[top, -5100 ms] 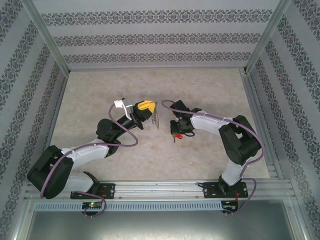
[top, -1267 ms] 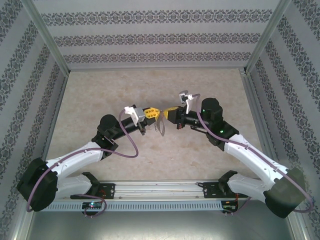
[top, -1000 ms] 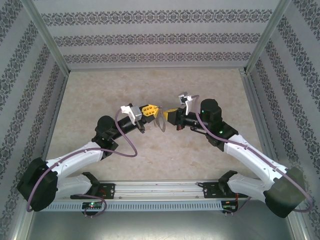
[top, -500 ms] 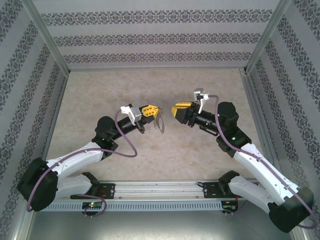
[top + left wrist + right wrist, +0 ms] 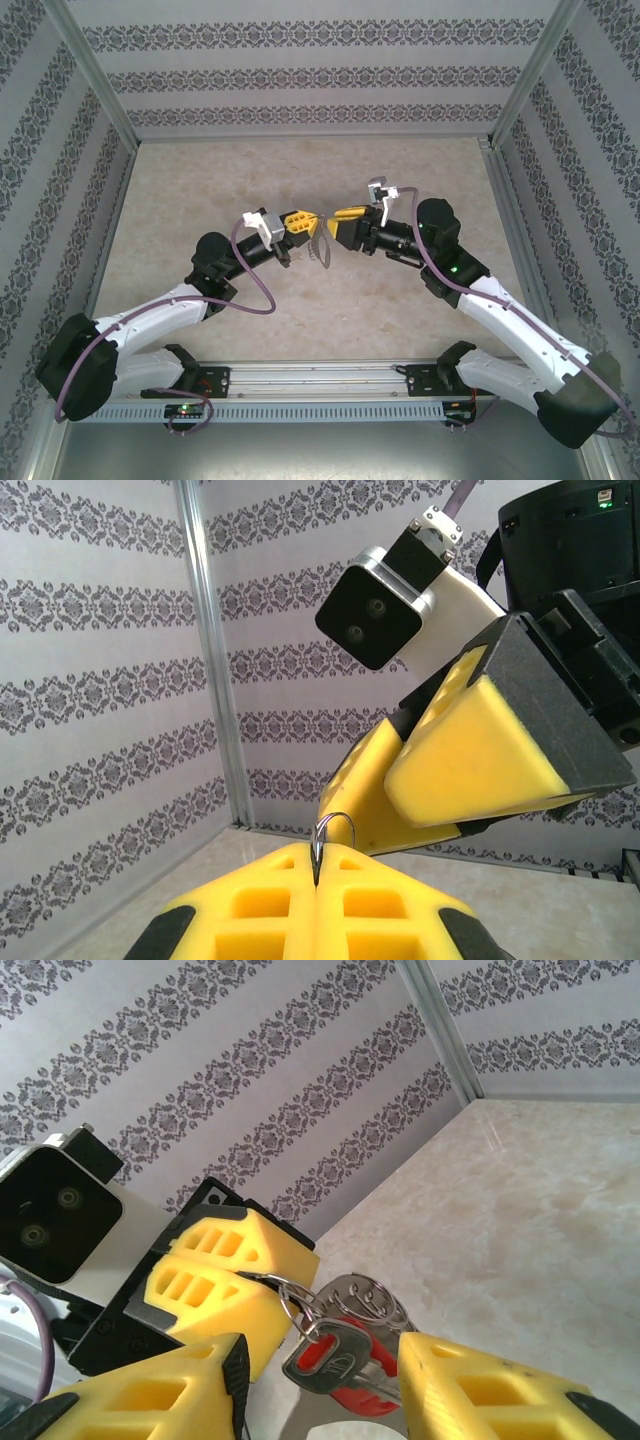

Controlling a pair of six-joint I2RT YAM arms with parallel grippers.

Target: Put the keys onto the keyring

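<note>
- Pinching the keyring with my left jaws pressed together, I hold it in the air above the worktop. Its flat loop hangs below my yellow left pads.
- From my left wrist, a thin wire ring of the keyring stands up out of the seam between those pads.
- My right jaws are spread and hold nothing. They sit just beside the keyring, on the side away from my left jaws, with their tips pointed at it.
- From my right wrist, the keyring lies in the gap between my two right pads. I cannot see it touching either one.
- The key is silver with a red tag. It hangs against the near face of the keyring's loop, from a small ring at the edge closest to my left jaws.
- I cannot tell whether that small ring passes fully through the key.
- The black camera on my left wrist sits beyond the keyring, behind the pads that clamp it.
</note>
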